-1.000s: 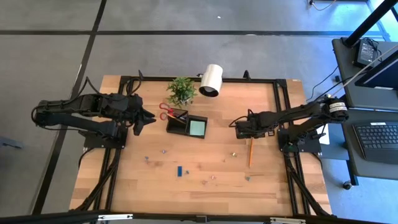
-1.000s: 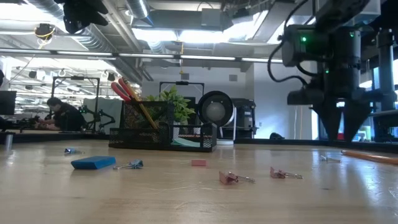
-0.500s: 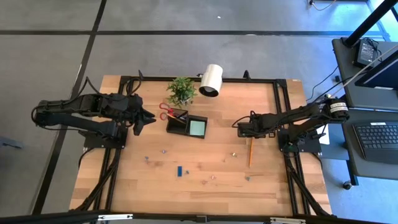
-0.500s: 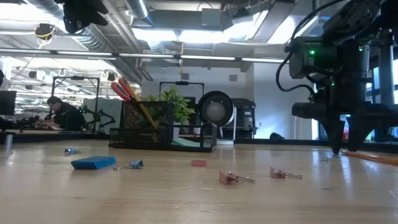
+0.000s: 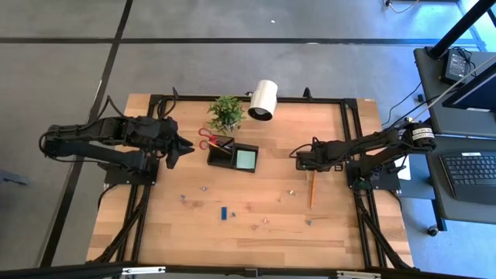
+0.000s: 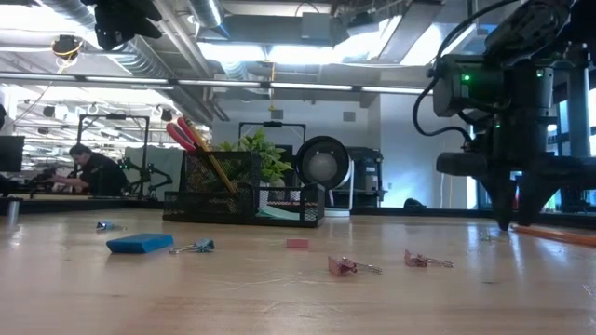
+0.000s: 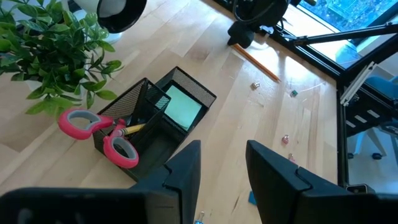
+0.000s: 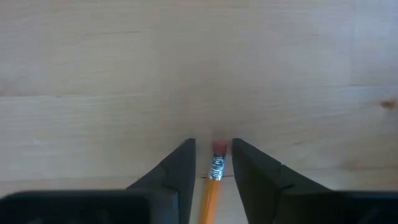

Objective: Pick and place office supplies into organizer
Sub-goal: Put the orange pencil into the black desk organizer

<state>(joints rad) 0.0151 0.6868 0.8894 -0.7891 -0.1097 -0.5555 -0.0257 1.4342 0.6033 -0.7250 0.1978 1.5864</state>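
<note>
High view: we see the right hand (image 5: 299, 161) low over the counter (image 5: 256, 203) at the eraser end of the pencil (image 5: 311, 191), well apart from the organizer (image 5: 232, 154); the left hand (image 5: 184, 146) waits just beside the organizer's scissors end; risk we judge: a grip on the very tip lets the long shaft swing or drag when lifted.

Low view: right hand (image 6: 510, 221) tips down at the counter, pencil (image 6: 556, 235) lying flat beside them; binder clips (image 6: 351, 266) and a blue eraser (image 6: 140, 243) lie scattered in front of the organizer (image 6: 244, 198); risk: a drooping pencil carried low could sweep clips along or catch the mesh wall.

Left wrist view: left hand (image 7: 222, 165) fingers apart, holding nothing; organizer (image 7: 155, 117) shows scissors (image 7: 102, 130) and a pencil in one compartment, teal note pad (image 7: 183, 106) in the other; risk: the crowded scissors side leaves little room, so a tilted pencil may bounce out; the plant (image 7: 53, 53) stands close.

Right wrist view: right hand (image 8: 212, 167) fingers flank the pencil (image 8: 214, 180) narrowly, gaps visible on both sides, not yet clamped; only the eraser and ferrule sit between them; risk: closing on the round ferrule may roll or squirt it forward.
</note>
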